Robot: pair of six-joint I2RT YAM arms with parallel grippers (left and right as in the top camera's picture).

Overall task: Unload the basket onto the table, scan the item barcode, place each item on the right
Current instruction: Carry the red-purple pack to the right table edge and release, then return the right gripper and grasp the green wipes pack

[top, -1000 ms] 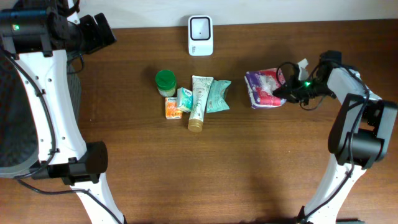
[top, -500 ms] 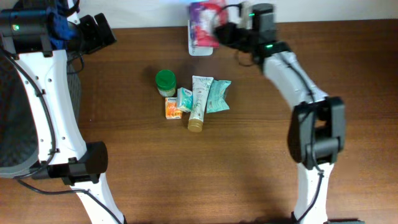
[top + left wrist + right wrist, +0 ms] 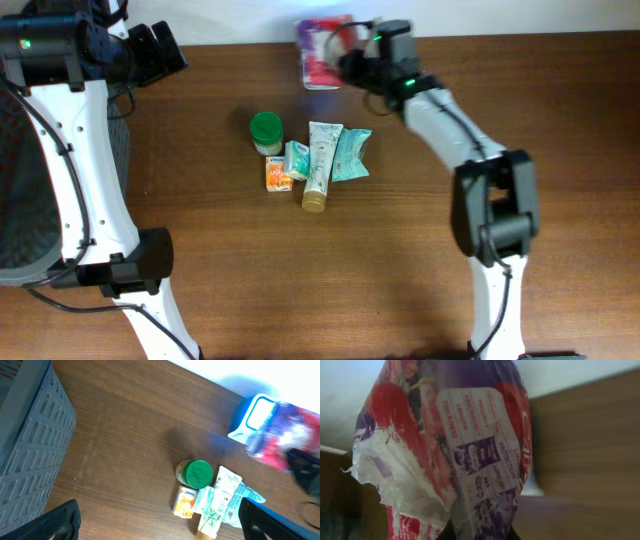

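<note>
Right gripper (image 3: 350, 58) clamped tight on the purple packet (image 3: 320, 40), over the scanner (image 3: 251, 416) (glowing blue); left gripper (image 3: 159, 510) wide open, empty.

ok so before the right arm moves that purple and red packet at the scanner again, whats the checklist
1. Right gripper shut on the purple and red plastic packet: ok.
2. Packet over the white box-shaped scanner: ok, the overhead view shows it covering most of the scanner.
3. Barcode turned toward the scanner: cannot tell; the right wrist view shows only a printed text panel.
4. Left gripper open and away from the scanner, at the table's far corner: ok.
5. Green-lidded jar and pale green tube lying apart from the scanner: ok.
</note>
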